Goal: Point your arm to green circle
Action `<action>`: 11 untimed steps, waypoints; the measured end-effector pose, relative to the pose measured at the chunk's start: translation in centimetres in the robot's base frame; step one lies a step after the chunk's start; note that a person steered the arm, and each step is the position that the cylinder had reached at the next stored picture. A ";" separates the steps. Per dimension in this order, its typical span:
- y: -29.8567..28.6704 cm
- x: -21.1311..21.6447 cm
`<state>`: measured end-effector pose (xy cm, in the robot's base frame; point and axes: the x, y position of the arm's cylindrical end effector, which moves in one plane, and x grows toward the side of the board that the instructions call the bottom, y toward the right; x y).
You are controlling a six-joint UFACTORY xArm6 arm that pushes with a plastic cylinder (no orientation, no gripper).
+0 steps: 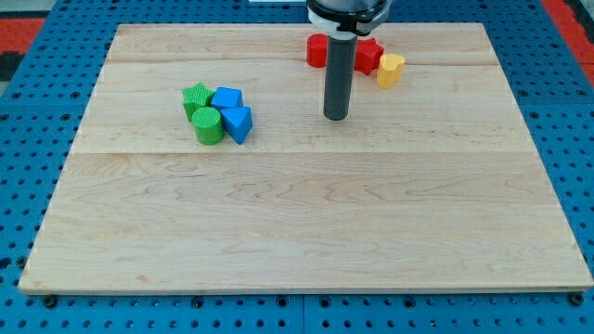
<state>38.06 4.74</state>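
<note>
Tip (336, 117) sits upper centre of the wooden board (306, 223), well right of the green circle (207, 126). Circle touches the green star (196, 97) and blue blocks (233, 113).

Wooden counter (306, 223) on a blue pegboard (28, 167). Green star (195, 96), blue cube (227, 97) and blue triangle (238, 123) are bunched up touching each other, off to the view's left of the fingers. Up top there's a red cylinder (317, 50), a red block (369, 54) (can't tell the shape) and a yellow block (391, 70) touching it, just behind the fingers.
</note>
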 end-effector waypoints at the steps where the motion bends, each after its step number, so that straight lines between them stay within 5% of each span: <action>1: -0.1 -0.1; 3: 1.0 1.0; 4: -0.7 8.0; 5: -14.2 7.8; 6: -21.8 3.7; 7: -20.8 1.7; 8: -23.4 2.6; 11: -18.2 5.0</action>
